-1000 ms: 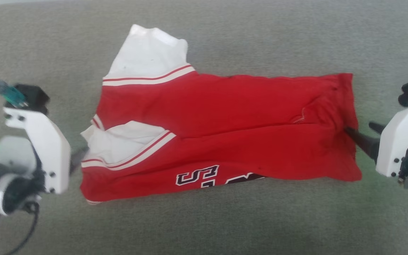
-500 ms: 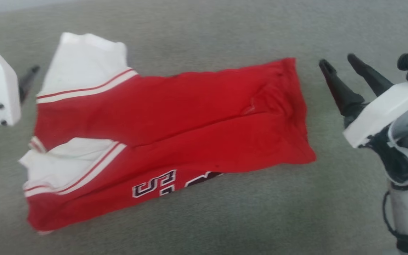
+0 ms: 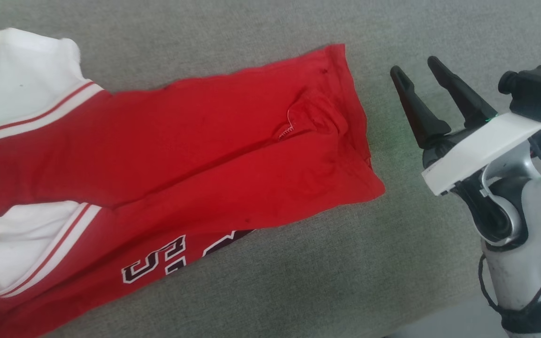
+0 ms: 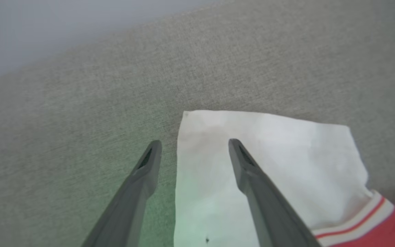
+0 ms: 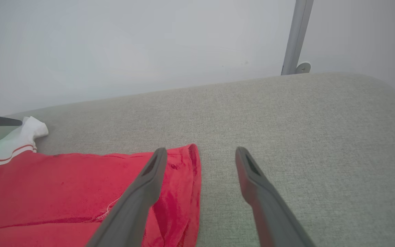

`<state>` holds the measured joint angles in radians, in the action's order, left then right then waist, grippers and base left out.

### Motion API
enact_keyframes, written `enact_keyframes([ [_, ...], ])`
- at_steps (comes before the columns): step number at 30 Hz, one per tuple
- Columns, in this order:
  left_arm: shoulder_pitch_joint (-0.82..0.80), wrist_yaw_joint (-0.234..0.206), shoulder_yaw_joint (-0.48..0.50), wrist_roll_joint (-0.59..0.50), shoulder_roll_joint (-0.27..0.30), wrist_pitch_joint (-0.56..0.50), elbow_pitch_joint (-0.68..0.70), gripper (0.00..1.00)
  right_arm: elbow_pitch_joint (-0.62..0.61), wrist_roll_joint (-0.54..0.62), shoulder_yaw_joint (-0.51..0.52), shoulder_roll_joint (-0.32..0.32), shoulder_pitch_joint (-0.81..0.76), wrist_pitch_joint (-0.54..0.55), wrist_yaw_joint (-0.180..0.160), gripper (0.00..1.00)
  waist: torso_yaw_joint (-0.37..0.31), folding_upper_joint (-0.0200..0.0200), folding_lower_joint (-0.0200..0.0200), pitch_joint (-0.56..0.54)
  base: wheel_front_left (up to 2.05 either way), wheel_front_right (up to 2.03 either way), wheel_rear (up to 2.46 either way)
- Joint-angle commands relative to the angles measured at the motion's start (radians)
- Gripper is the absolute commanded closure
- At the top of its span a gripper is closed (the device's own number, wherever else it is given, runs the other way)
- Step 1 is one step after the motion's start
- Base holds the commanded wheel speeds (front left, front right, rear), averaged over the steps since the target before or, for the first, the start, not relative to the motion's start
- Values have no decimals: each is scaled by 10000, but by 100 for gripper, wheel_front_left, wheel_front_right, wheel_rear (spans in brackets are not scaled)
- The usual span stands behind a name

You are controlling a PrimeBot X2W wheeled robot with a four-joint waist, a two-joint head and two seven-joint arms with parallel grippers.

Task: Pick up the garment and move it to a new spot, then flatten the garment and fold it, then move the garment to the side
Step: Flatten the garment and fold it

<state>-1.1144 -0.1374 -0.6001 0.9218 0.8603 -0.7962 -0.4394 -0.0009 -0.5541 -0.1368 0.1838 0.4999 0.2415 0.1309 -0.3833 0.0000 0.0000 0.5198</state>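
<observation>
Quick take on the garment (image 3: pixel 181 155): it looks like soft, light jersey knit, so it's expected to flop and sag wherever it isn't supported. Nothing fragile there. It probably isn't slippery either. The grey upholstered cushion (image 3: pixel 298 272) under it looks grippy enough that dragging would likely bunch it up, so lifting is advised over sliding. It's best grabbed at both short ends at once: the red hem (image 3: pixel 356 108) on the right and the white sleeve (image 4: pixel 269 164) end on the left, pinched through all layers. With a single-layer pinch it would probably just fall open.

Looks-wise, it's a red T-shirt laid out long across the cushion, with the sides apparently folded in lengthwise and a crease running down the middle. Two white short sleeves with red-and-white stripe trim (image 3: pixel 35 117) are seen at the left end. A black white-outlined number print (image 3: pixel 155 265) is partly tucked under along the near edge. Some wrinkling is noted near the hem.

The right gripper (image 3: pixel 413 65) is held with its fingers spread wide and nothing in it, just beside the hem end and clear of the cloth. The left gripper (image 4: pixel 194 143) is spread and empty too, with one finger over the sleeve and the other over bare cushion, straddling the sleeve's edge. The cloth isn't actually touched.
</observation>
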Motion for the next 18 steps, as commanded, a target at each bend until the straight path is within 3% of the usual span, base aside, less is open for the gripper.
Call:
enact_keyframes([
  [1, -179, 78, -54, -99, -55, -121, -222, 0, 30, -36, -53, -36, 164, -68, -5, 0, -163, 0, 0, 229, 0, 0, 0],
  [7, -709, -14, -366, -38, -573, -1072, -1815, 0, 348, -293, -291, 34, 514, 128, -5, 0, -204, 0, 0, 587, 0, 0, 0],
  [8, -681, -54, -537, 68, -787, -1559, -2214, 100, 503, -413, -323, 47, 633, 293, -5, 0, -144, 0, 0, 662, 0, 0, 0],
  [11, -811, -81, -664, 133, -1085, -1911, -2464, 100, 689, -474, -395, 107, 910, 722, -5, 0, 15, 0, 0, 779, 0, 0, 0],
  [18, -1339, 370, -852, -88, -1776, -1370, -2619, 100, 1475, -519, -693, 419, 1988, 2329, -5, 0, 711, 0, 0, 965, 0, 0, 0],
])
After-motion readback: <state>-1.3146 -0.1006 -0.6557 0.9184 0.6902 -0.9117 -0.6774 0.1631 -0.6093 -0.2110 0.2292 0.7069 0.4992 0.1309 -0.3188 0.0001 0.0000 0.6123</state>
